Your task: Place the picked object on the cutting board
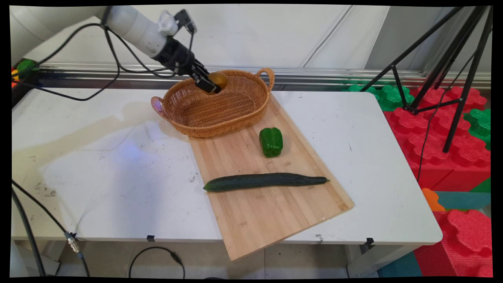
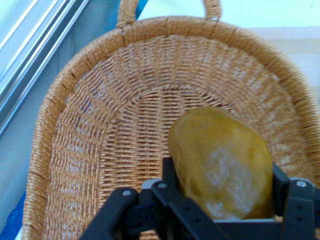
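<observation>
My black gripper (image 1: 210, 83) hangs over the far side of the wicker basket (image 1: 184, 118), shut on a yellow-brown potato (image 1: 219, 79). In the hand view the potato (image 2: 222, 162) sits between the two fingers (image 2: 172, 182), above the woven basket floor (image 2: 120, 145). No other item shows inside the basket. The basket stands on the far end of a wooden cutting board (image 1: 267, 208).
A green bell pepper (image 1: 271, 141) and a long cucumber (image 1: 265, 181) lie on the board nearer the front. The white table (image 1: 98, 177) spreads to the left. A black tripod (image 1: 452, 78) and red and green foam blocks (image 1: 444, 133) stand off the table's right.
</observation>
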Robot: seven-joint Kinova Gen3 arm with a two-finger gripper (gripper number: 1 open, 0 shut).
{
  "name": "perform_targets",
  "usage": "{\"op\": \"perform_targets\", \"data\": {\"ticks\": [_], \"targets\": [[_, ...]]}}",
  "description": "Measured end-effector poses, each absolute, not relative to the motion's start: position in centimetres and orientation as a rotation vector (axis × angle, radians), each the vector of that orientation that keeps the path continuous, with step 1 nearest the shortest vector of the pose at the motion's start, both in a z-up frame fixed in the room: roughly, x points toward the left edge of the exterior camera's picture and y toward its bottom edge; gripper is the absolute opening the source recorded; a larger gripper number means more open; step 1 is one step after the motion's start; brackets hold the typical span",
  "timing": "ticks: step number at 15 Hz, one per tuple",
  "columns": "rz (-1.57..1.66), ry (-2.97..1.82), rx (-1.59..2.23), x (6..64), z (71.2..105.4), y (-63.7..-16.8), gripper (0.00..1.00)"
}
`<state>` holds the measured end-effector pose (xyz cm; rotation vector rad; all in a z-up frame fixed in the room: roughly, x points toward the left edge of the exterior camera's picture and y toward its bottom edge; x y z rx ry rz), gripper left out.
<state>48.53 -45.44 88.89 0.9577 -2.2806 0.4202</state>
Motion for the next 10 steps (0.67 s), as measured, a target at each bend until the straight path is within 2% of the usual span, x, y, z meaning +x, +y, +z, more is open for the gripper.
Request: {"op": "perform_targets", "data": {"ticks": [6, 10], "targets": [[0.391, -2.257, 0.891, 48.5, 93.2, -40.6, 0.00], [0.333, -2.277, 0.828, 47.5, 94.8, -37.2, 0.00]]}}
